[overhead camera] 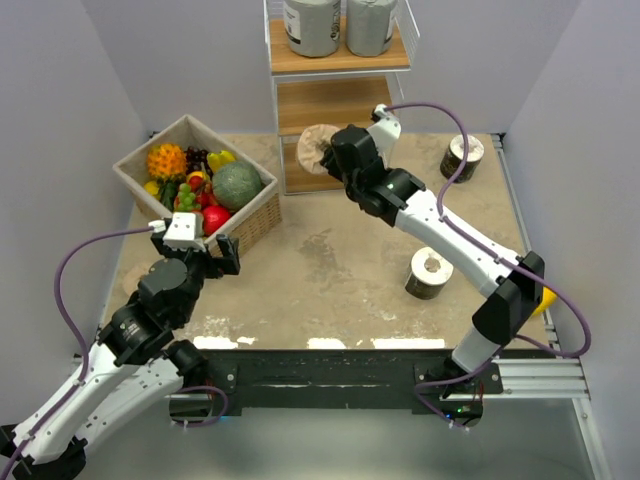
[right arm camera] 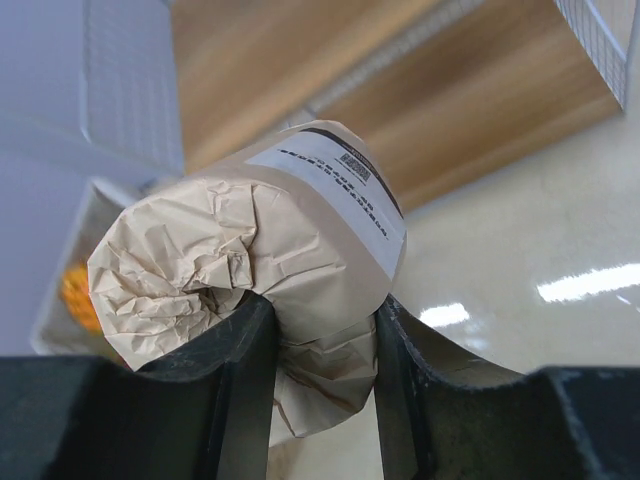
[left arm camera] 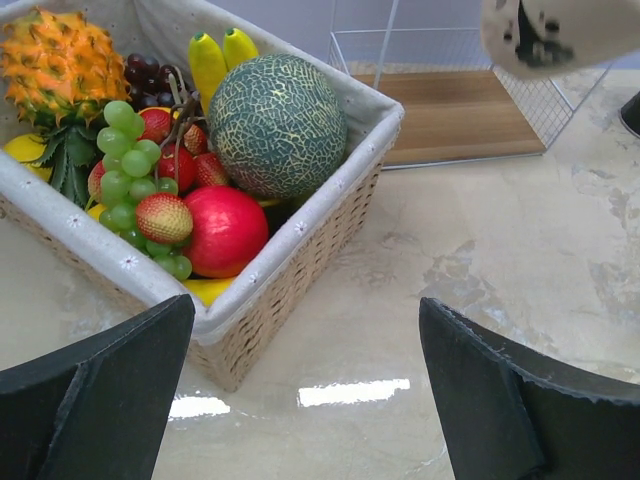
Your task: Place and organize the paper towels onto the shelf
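Pinched in right gripper point(right arm camera: 318, 330), tan paper towel roll point(right arm camera: 280, 230) facing shelf point(overhead camera: 335, 100) ahead; needs easing onto it; left gripper point(left arm camera: 307, 320) spread

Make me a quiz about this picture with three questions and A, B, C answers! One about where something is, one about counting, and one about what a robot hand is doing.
1. Where are the two grey rolls?
A. on a board of the shelf
B. on the floor
C. inside a box

2. How many dark-wrapped rolls stand on the table?
A. one
B. two
C. four

3. What is the right gripper doing?
A. hanging open and empty
B. holding a spoon
C. squeezing a tan roll

Answers:
1 A, they stand side by side on the upper board.
2 B, one is near the far right corner and one is closer to the arms.
3 C, it pinches the crumpled roll from both sides.
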Controlling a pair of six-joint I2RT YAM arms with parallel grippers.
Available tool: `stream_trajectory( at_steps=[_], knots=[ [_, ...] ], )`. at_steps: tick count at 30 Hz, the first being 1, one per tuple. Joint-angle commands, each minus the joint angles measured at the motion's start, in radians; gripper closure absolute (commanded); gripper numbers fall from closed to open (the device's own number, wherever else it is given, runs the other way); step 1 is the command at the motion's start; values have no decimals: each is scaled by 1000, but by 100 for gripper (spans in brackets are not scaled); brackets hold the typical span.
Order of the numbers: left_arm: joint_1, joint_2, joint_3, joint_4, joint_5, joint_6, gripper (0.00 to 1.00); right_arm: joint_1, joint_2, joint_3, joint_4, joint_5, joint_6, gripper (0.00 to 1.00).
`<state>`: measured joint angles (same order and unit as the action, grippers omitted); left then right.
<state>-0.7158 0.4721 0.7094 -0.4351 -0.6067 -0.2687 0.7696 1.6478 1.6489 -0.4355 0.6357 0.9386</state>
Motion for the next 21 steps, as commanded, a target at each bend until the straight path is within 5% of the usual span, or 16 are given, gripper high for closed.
stream_trajectory(
  at_steps=[1, 21],
  knots=[
    [-1, -10, 18, 24, -36, -1, 0, -21, 49, 103, 194, 124, 89, 64],
    [-1, -33, 16, 22, -31, -4, 0, -44, 282, 422, 212, 183, 196, 63]
  ],
)
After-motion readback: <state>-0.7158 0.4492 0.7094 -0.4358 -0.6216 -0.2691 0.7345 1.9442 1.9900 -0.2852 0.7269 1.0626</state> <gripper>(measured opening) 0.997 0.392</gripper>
